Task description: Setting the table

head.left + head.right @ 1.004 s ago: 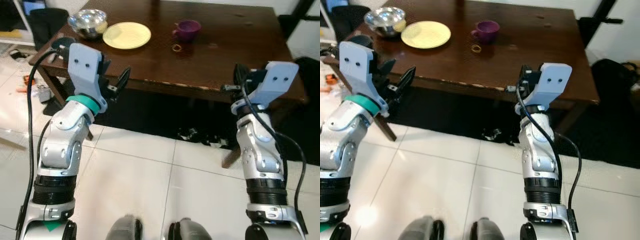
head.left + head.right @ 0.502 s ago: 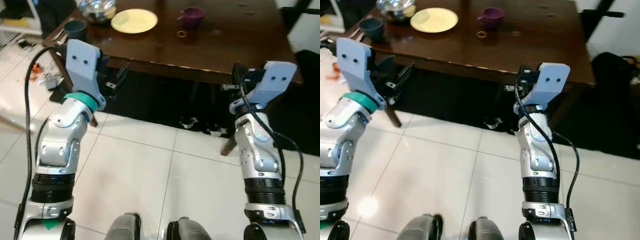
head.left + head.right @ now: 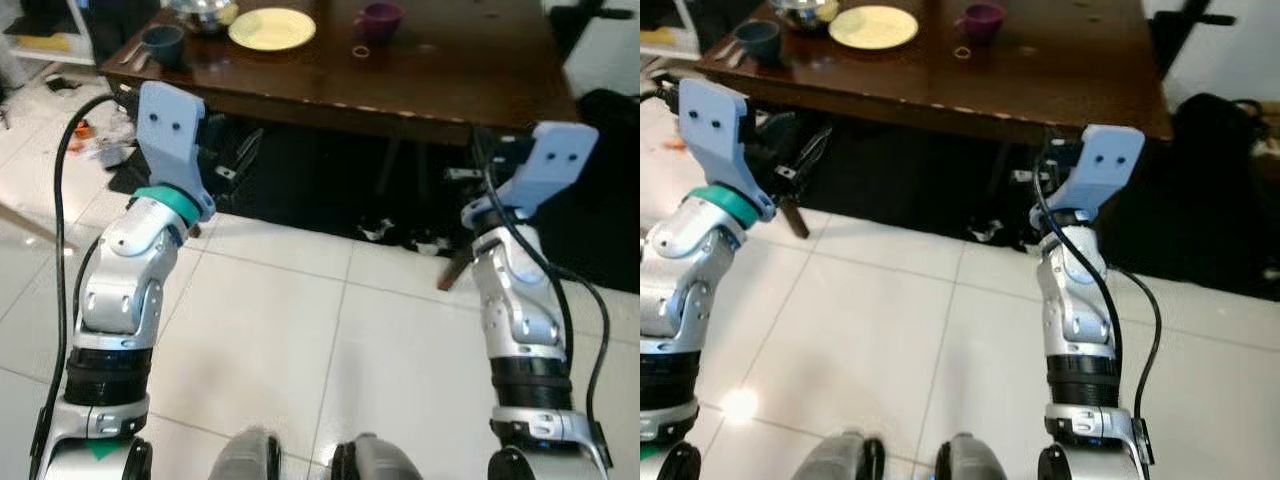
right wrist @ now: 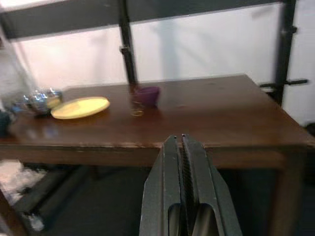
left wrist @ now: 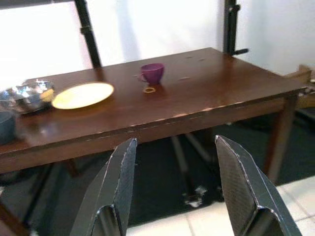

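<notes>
1. The plate [image 3: 271, 28] lay at the table's [image 3: 450, 85] far left, by the bowl [image 5: 27, 96] and cup [image 3: 377, 18]; it looked stiff, breakable and slick, best pinched at the rim.
2. The left gripper [image 5: 174, 189] stood spread and empty, the right gripper [image 4: 182, 184] pressed closed on nothing.
3. The wrist view showed a small ring [image 5: 148, 90] beside the cup more clearly.

Dark brown table [image 5: 206, 93], yellow plate [image 5: 82, 95], purple cup [image 5: 152, 73], silver bowl [image 5: 27, 94], white floor tiles [image 3: 300, 330].

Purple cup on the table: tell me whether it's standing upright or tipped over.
Upright. The purple cup stands on its base on the dark wooden table, mouth up, handle out to one side, with a small ring lying beside it.
</notes>
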You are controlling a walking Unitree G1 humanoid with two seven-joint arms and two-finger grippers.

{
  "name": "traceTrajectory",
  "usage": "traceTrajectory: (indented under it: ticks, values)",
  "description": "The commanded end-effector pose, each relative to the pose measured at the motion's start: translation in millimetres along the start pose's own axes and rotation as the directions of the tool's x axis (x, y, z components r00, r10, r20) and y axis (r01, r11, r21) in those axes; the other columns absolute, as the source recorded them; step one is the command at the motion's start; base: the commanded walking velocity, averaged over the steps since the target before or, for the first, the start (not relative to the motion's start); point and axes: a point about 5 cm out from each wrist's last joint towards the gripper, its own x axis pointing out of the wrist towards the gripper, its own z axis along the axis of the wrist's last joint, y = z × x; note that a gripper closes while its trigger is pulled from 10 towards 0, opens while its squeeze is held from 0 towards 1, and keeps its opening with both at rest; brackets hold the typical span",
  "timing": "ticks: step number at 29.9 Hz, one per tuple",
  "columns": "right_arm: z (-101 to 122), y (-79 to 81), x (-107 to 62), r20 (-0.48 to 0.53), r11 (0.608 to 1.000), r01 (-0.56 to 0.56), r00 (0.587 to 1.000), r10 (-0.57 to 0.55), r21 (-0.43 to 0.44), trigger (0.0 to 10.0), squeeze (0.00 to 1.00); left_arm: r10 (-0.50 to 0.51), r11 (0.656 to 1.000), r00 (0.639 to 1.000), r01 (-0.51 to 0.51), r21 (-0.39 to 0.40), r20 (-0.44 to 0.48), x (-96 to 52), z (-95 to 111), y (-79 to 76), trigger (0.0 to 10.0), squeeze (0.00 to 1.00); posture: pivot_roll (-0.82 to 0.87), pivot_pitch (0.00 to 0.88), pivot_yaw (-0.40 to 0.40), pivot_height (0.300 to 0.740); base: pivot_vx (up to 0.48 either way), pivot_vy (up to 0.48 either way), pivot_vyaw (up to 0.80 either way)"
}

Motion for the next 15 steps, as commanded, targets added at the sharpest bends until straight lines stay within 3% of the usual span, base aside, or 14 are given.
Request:
traceTrajectory:
  ticks: [1,7,15]
  values:
    - [-3.3,5.4,-1.3,-0.013,1.000,-0.013,1.000,0.013,0.016,10.0,0.00,0.013,1.000,1.000,-0.013,-0.008,-0.022,-3.3,-5.3,3.1,10.0,0.00,0.06,0.019,0.056,0.740,0.000,0.000,0.00]
    - [-4.9,5.7,-1.2,-0.027,1.000,-0.016,1.000,0.016,-0.004,10.0,0.00,0.030,0.999,0.999,-0.031,-0.015,-0.033,-2.6,-6.9,3.0,10.0,0.00,0.06,0.021,0.055,0.740,0.000,0.000,0.07]
    - [-5.0,4.3,-1.2,-0.030,1.000,-0.010,1.000,0.009,-0.010,10.0,0.00,0.078,0.996,0.995,-0.080,-0.025,-0.065,-1.8,-13.5,0.8,10.0,0.00,0.06,0.024,0.056,0.740,0.000,0.000,0.80]
